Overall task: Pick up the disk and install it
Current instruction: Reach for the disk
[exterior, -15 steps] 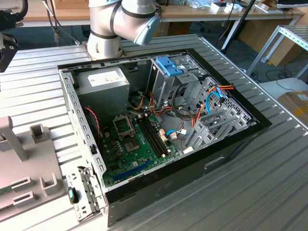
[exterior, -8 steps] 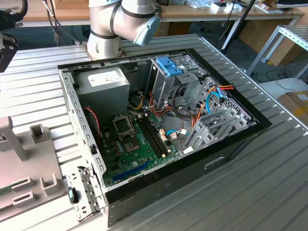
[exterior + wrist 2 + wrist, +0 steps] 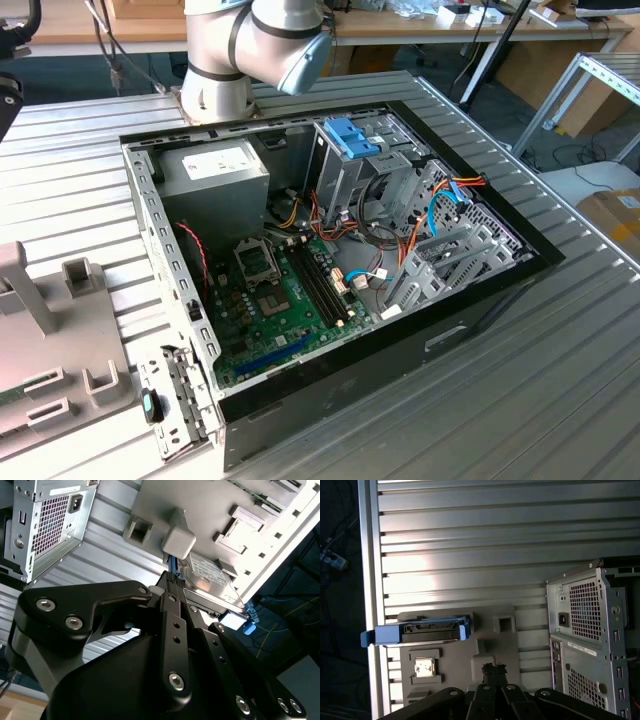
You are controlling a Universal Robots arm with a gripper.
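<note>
Since the disk [image 3: 420,630] is a metal hard drive clipped into a blue plastic carrier, I judge it stiff, dense for its size and smooth on its flat faces. It will likely take knocks badly, and the carrier is the part most likely to flex. It stands on its long edge in a slot of the grey fixture plate [image 3: 492,640], at the edge of the desk [image 3: 470,530], with one blue end reaching out past that edge.

My claw [image 3: 492,669] hangs over the plate with its fingers drawn together on nothing, near the disk but apart from it.

I would take hold across the two flat faces, around the middle of the upper edge. That way the pads bear on the metal and the carrier rails rather than on the thin blue end tabs.

In the second wrist view, a grey square-topped post [image 3: 178,539] rises from the plate just beside the disk, close enough to catch a finger. The open computer case [image 3: 585,630] lies on the desk near the plate. In the exterior view, its drive cage [image 3: 345,175] carries a blue latch [image 3: 352,138], and orange, red and blue cables [image 3: 415,235] crowd close beside the cage. I judge those cables a snag risk.
</note>
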